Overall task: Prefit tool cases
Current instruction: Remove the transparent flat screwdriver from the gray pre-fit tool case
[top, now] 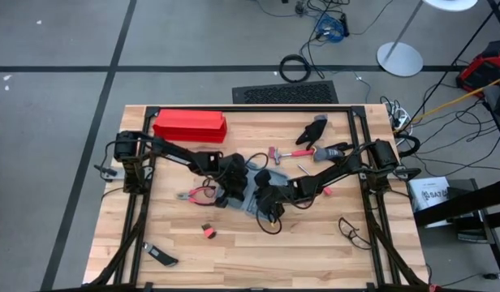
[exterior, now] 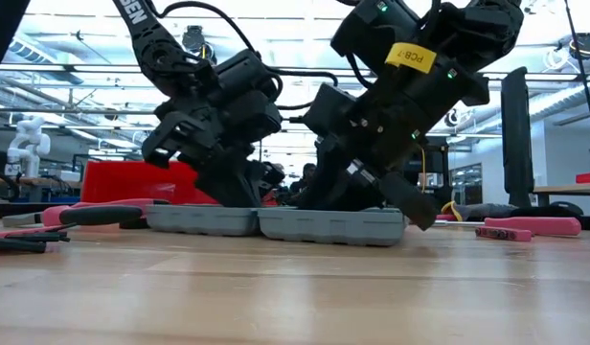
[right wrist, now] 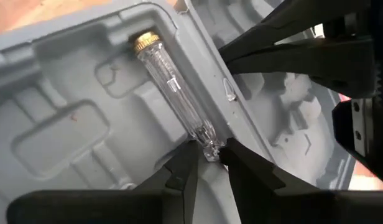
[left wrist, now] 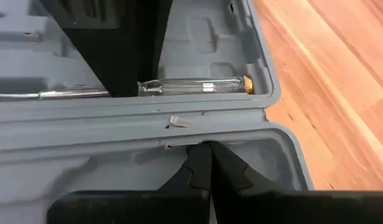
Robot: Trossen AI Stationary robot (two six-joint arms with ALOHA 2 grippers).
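A yellow label reading "PCB-1" sits on the arm just above the right hand; other lettering is unreadable.

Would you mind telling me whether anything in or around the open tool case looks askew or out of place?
Nothing looks damaged or spilled. The tool case lies open and flat. A clear-handled screwdriver lies along its recess by the hinge, the right gripper part open around the front end of its handle. The left gripper is shut, down on the other half.
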